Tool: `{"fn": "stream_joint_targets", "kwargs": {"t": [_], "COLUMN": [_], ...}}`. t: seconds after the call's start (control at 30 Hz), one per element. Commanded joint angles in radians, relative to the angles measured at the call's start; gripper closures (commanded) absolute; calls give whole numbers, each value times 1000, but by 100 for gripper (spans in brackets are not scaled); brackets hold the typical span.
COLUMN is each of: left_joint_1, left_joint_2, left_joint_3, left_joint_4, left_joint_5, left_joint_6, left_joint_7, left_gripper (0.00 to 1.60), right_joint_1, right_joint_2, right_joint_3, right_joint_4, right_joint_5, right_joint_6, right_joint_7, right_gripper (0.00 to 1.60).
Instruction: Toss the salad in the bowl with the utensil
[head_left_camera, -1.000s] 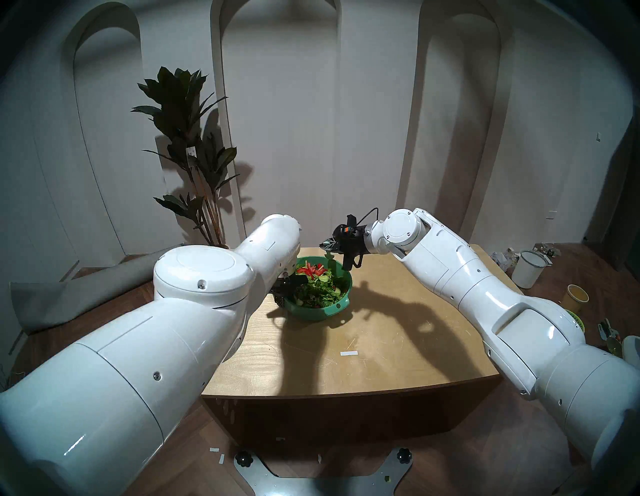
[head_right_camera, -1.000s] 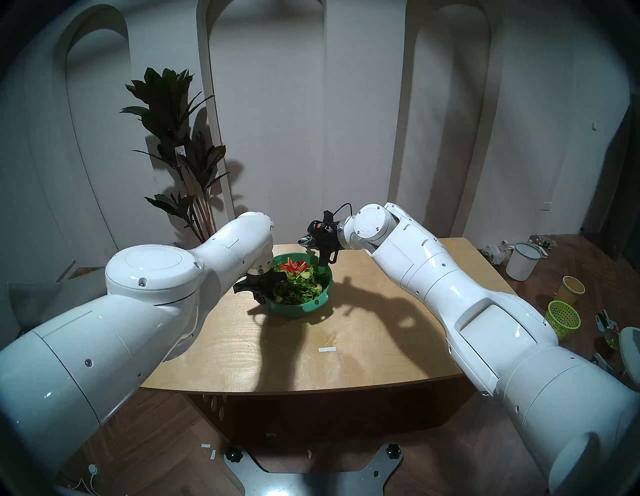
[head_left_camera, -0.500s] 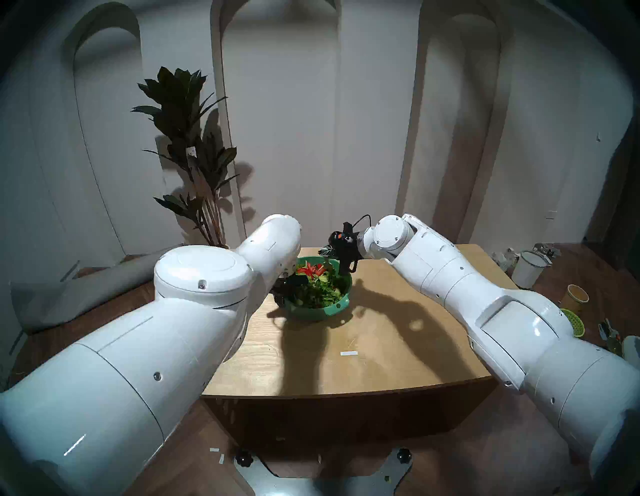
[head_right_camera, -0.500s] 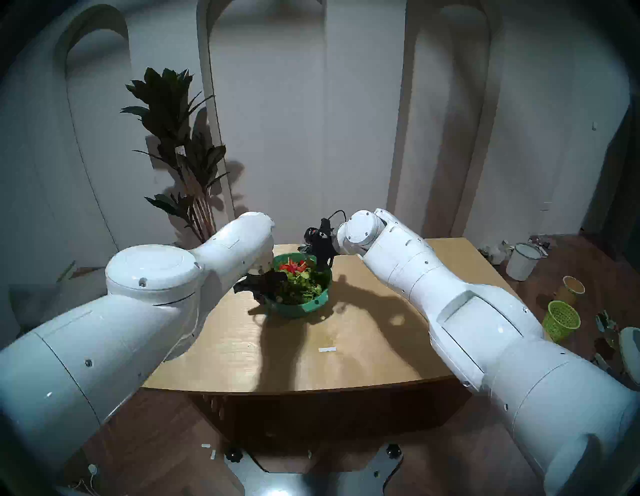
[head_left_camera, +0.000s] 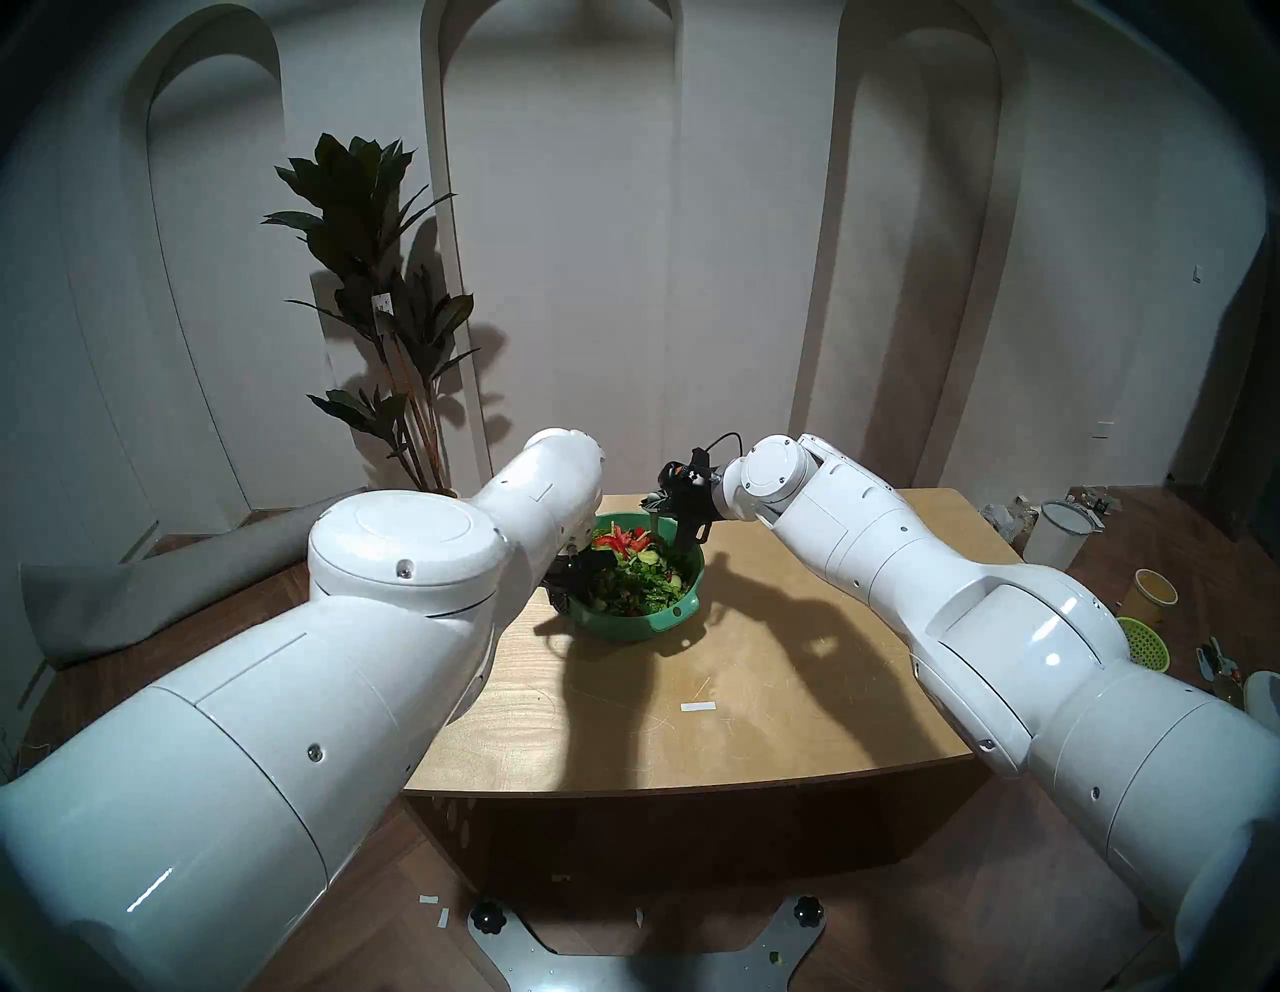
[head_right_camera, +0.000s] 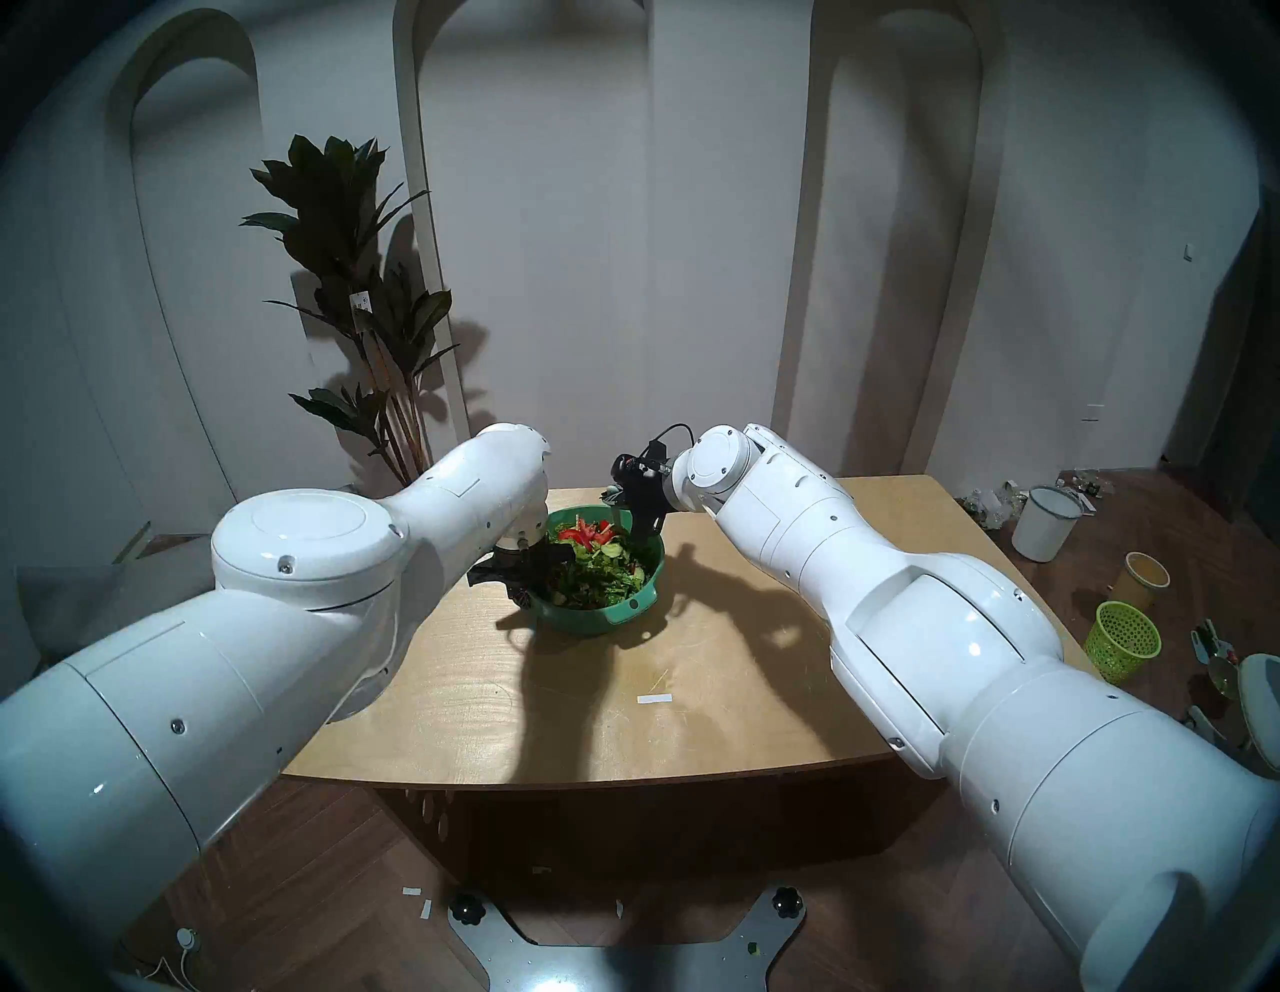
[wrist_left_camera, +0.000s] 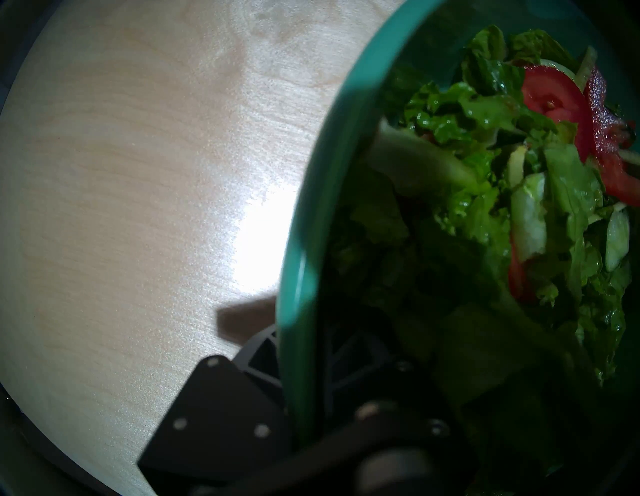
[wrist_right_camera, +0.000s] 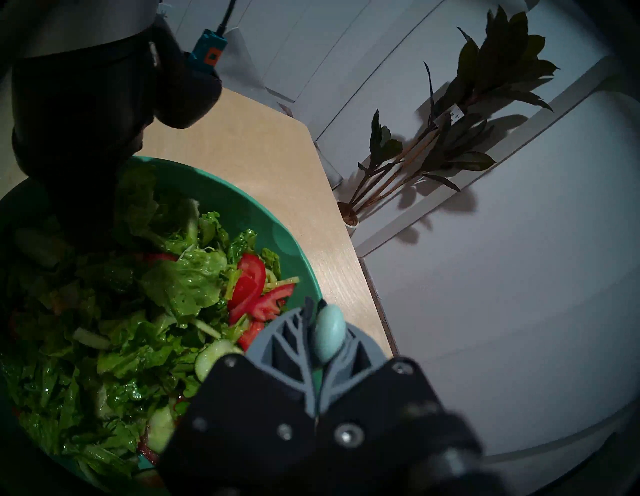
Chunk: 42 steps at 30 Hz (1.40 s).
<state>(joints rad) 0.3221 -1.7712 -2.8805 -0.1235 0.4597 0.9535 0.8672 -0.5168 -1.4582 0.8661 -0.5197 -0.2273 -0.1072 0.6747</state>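
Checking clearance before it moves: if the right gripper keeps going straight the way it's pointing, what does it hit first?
Probably the far rim of the bowl, or the table just beyond it; depth is unclear.

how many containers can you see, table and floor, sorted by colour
Green: 1, round deep green plastic bowl
White: 1, white cylindrical pail
Yellow: 1, yellow cup
Lime green: 1, lime-green mesh basket
Total: 4
The cut-off white thing at the right edge is not counted.
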Motion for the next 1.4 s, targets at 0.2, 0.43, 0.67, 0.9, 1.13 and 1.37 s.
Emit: {"fn": "stream_joint_targets", "kwargs": {"t": [0.2,0.43,0.67,0.9,1.13,1.37], "left_joint_1": [35,36,37,38,39,39], "left_joint_2": [-10,-11,-12,-12,-12,-13], "left_joint_3": [1,1,1,1,1,1], "left_joint_4": [12,12,12,12,12,12], "left_joint_5": [0,0,1,2,2,3], "left_joint_6": [6,6,6,6,6,6], "left_joint_7": [8,9,11,12,13,15], "left_gripper": [160,160,160,160,160,160], "right_joint_1": [36,5,-21,-34,-27,-14], "right_joint_2": [-12,-37,-77,-93,-100,-89], "right_joint_3": [98,137,148,135,97,71], "right_joint_4": [118,184,224,242,232,227], "right_joint_5": [78,123,151,158,152,151], "right_joint_6": [33,44,42,36,33,38], "right_joint_7": [-64,-80,-75,-42,60,203], "right_gripper": [160,160,160,160,160,160]}}
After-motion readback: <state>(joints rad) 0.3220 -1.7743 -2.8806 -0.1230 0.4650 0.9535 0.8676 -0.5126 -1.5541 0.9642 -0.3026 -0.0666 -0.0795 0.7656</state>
